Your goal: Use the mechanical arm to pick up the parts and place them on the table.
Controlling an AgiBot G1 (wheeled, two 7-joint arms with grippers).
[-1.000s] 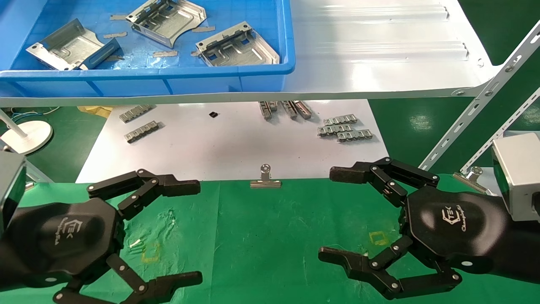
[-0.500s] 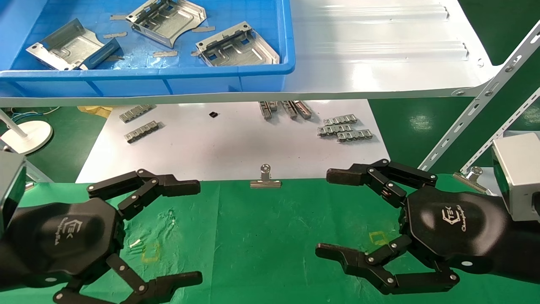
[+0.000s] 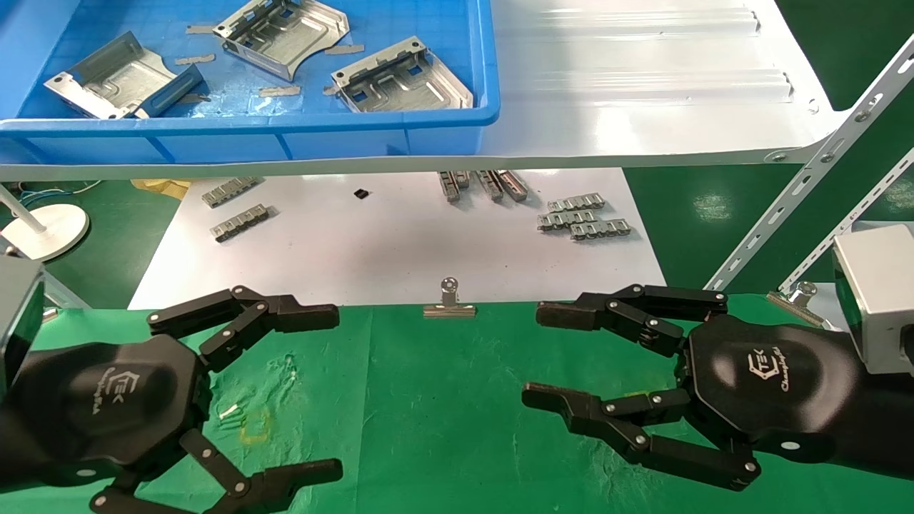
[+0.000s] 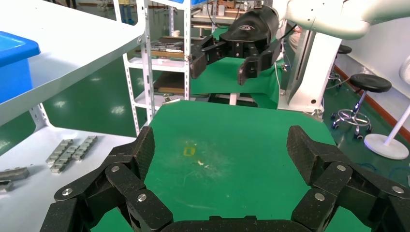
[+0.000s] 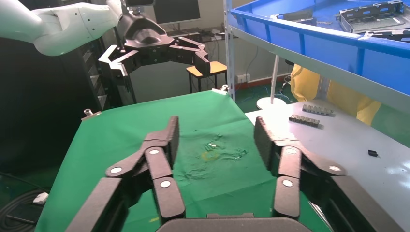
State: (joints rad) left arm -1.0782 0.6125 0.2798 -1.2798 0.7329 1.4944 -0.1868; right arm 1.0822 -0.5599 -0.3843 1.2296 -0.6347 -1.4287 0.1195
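- Right black multi-finger tool (image 3: 532,357) has narrowed and stretched forward since earlier, holding nothing.
- Left tool (image 3: 335,392) parked wide over green cloth tabletop (image 3: 443,400).
- Silver sheet-metal parts (image 3: 401,77) lie in blue plastic bin (image 3: 250,135); judgement: lift clear of rim first.

The blue plastic bin (image 3: 400,128) runs off the head view's top and left edges, cutting its rear wall. The small black chip (image 3: 362,193) on the white board (image 3: 400,250) is too tiny to identify. Both arms' silver wrist boxes are cropped at the sides.
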